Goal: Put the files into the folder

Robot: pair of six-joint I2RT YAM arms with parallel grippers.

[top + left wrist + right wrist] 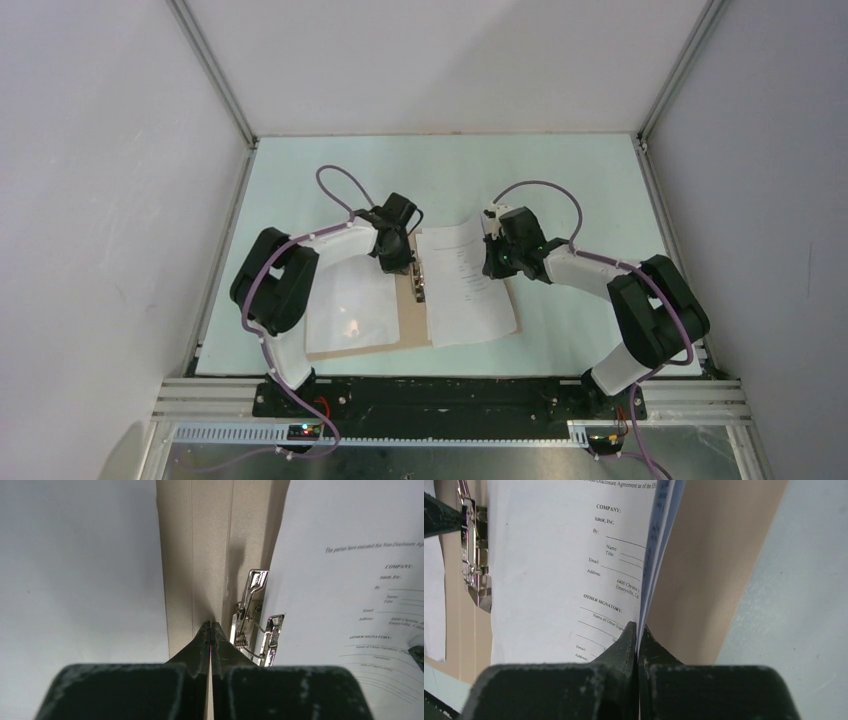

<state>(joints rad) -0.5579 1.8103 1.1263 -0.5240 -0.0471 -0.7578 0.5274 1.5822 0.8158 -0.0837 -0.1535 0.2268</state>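
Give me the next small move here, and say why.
Probably ease the right gripper leftward, sliding the files toward the metal clip. It is shut on their lifted right edge; their left edge lies at the clip, not clearly under it. The left gripper, shut, points at the folder spine beside it.

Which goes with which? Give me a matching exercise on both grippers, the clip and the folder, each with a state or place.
Things:
1 left gripper
2 right gripper
3 clip
4 folder

States:
a shut on the edge of the files
b shiny metal, beside the files
c shut, tips at the tan spine
d open flat on the table

Pairs: 1-c; 2-a; 3-b; 4-d
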